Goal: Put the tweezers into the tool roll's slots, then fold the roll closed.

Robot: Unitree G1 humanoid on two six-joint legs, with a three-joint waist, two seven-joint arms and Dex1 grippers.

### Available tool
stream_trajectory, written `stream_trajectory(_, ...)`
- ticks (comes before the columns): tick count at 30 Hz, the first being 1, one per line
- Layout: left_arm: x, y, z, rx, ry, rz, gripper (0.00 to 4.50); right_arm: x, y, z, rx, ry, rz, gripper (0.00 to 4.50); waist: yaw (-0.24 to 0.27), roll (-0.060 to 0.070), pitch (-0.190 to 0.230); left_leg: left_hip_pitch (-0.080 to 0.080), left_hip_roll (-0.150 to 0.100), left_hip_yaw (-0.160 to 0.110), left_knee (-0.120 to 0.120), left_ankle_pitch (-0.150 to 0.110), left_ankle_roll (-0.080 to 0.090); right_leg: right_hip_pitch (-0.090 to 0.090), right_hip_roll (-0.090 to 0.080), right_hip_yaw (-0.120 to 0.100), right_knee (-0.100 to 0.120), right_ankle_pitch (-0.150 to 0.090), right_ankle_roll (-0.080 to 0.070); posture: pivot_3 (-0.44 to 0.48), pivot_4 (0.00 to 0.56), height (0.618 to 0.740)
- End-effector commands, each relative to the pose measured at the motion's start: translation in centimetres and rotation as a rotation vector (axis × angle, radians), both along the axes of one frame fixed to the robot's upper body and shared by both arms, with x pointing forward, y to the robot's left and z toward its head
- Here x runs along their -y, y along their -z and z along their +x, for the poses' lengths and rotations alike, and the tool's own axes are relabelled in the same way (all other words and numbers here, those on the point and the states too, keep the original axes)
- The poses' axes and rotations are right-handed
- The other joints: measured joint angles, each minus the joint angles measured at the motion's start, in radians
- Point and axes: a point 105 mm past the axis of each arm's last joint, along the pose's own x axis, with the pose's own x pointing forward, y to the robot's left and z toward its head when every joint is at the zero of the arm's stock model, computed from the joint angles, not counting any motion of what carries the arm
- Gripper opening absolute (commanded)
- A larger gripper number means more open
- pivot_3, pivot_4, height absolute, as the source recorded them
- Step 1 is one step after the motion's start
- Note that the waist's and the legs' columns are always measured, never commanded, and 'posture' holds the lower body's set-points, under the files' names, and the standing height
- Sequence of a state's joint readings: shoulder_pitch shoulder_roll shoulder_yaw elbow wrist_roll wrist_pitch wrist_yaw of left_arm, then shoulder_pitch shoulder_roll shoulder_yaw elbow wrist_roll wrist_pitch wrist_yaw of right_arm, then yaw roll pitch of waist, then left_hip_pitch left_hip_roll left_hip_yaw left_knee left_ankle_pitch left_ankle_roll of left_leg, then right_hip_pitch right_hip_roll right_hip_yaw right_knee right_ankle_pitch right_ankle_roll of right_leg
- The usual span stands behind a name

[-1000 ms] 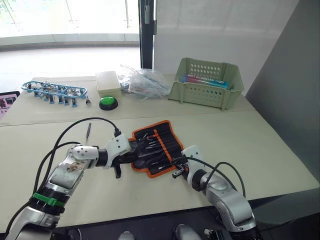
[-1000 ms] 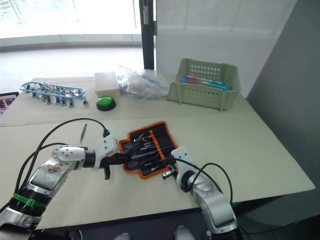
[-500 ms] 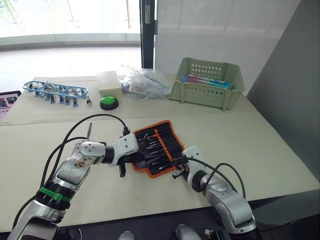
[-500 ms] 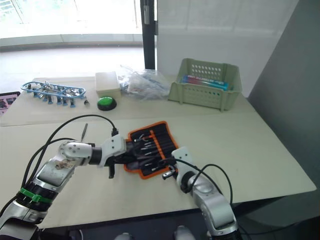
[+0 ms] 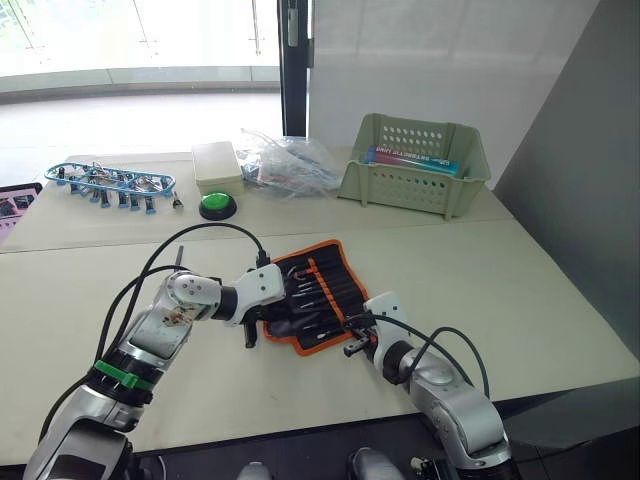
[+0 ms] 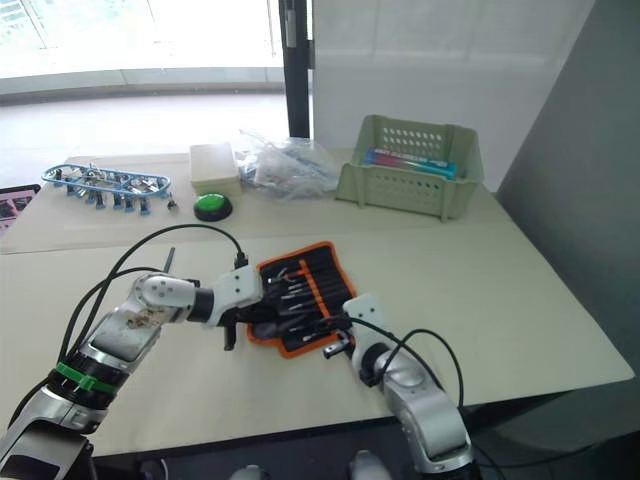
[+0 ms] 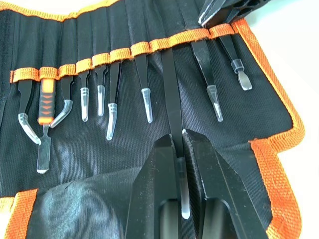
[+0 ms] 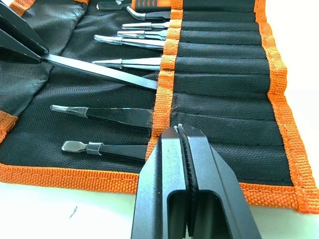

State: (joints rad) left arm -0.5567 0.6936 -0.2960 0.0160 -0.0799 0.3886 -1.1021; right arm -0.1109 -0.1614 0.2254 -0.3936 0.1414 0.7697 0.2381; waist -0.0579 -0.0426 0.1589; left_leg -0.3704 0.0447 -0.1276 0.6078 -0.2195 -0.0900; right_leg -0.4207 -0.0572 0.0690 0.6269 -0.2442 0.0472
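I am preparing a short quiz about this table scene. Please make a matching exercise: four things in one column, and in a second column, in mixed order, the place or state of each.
Things:
1. slim black metal tweezers
2. round green push button
3. pale green perforated plastic basket
4. right gripper

Places or states:
A. shut, at the black fabric tool roll's orange-trimmed edge
B. far right of the table
C. pinched by the left gripper, upper end in a slot
D. beside a white box

Pairs: 1-C, 2-D, 3-B, 4-A
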Motion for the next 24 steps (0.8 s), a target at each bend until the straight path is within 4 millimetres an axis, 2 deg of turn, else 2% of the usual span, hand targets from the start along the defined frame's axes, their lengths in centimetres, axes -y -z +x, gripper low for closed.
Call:
stream_trajectory(1,-0.6,-1.1,0.3,0.037,-0.017,0.002,0.04,1.2,5.0,-1.5,-0.215,0.042,-0.073,0.00,0.000,0.000,0.000,0.000,0.000,0.000,0.000,0.000,0.000,0.000,0.000,0.000,0.000,0.000,0.000,0.000,0.150,0.736)
stream_trajectory(17,-1.0,-1.3,0.7,0.049,-0.056,-0.004,0.04,1.3,5.0,-1.3,-0.214,0.040,-0.075,0.00,0.000,0.000,0.000,0.000,0.000,0.000,0.000,0.000,0.000,0.000,0.000,0.000,0.001,0.000,0.001,0.000,0.150,0.736)
stream_trajectory(24,0.1,-0.9,0.3,0.041,-0.014,-0.004,0.04,1.3,5.0,-1.4,-0.215,0.040,-0.077,0.00,0.000,0.000,0.000,0.000,0.000,0.000,0.001,0.000,0.000,0.000,0.000,0.000,0.002,0.000,0.001,0.000,0.150,0.736)
